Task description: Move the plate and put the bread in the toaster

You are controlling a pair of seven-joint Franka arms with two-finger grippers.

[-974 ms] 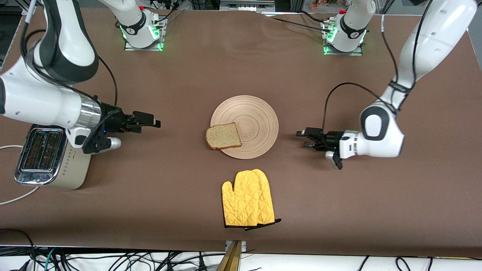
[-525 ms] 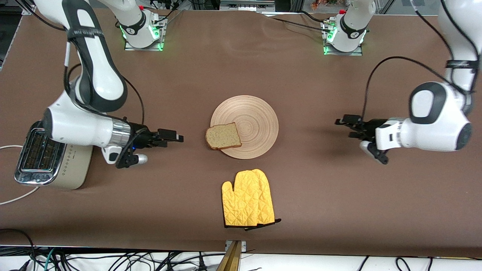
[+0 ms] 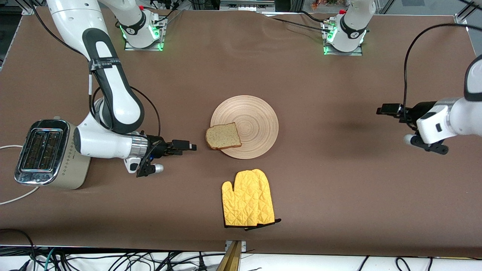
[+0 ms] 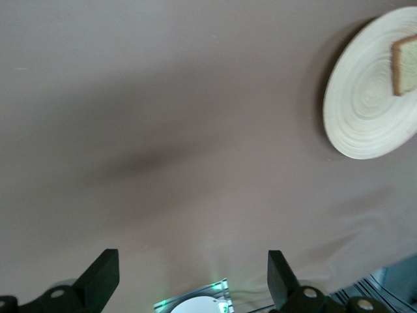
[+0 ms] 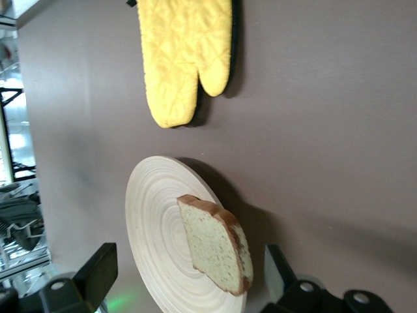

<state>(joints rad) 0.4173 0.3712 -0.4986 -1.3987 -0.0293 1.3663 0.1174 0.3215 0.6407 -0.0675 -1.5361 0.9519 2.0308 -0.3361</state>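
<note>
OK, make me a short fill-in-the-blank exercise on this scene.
1. The bread lies on the edge of the ____.
2. The oven mitt is coloured ____.
3. The right end effector is between the bread and the ____.
4. The left end effector's fingers are ____.

Missing: plate; yellow; toaster; open

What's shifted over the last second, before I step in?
The right gripper moved away from the toaster toward the bread, open and empty. The left gripper drew back from the plate toward its own end. Plate, bread, toaster and mitt stayed put.
</note>
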